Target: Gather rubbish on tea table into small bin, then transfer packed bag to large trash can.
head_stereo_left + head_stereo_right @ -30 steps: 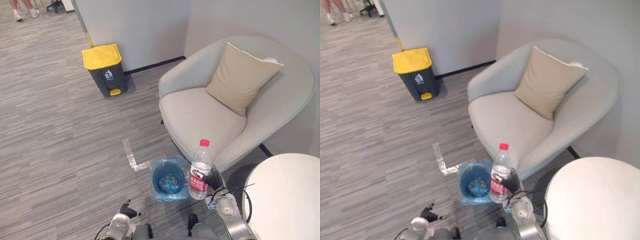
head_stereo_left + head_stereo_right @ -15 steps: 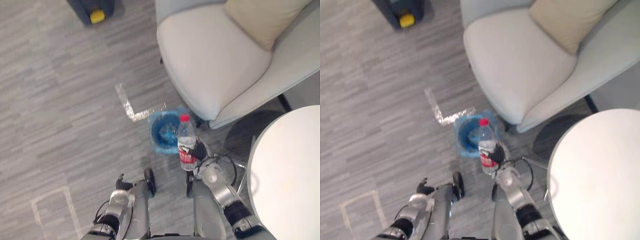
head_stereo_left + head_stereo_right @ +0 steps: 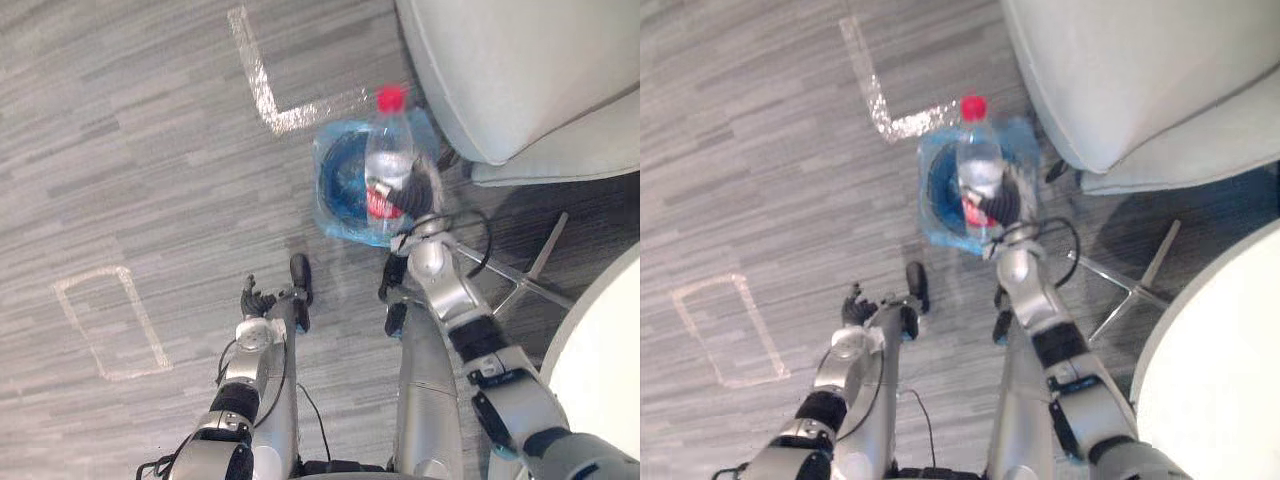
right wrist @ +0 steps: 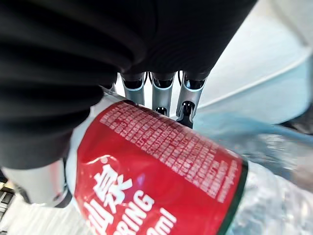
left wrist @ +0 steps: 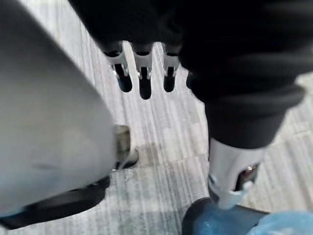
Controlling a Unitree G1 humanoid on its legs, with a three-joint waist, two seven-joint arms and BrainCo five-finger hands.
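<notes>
My right hand (image 3: pixel 421 196) is clamped round the one bottle (image 3: pixel 386 150), red cap up, over the small bin (image 3: pixel 338 212).
One armchair (image 3: pixel 520 70) stands just beyond the small bin, its seat edge near the rim; one tea table (image 3: pixel 605 370) curves in well to the bin's right. Open carpet (image 3: pixel 150 180) with two tape marks (image 3: pixel 262 85) spreads to the bin's left. My left hand (image 3: pixel 256 300) hangs short of the bin, fingers loose and apart.

Light: bright, even, indoor. Shadows: soft dark patch on the carpet (image 3: pixel 130 200) beneath the armchair (image 3: pixel 520 80). Glare: sheen across the red label of the bottle (image 4: pixel 161 166) in my right hand (image 4: pixel 162 93); floor tape (image 3: pixel 262 90) glints pale.
</notes>
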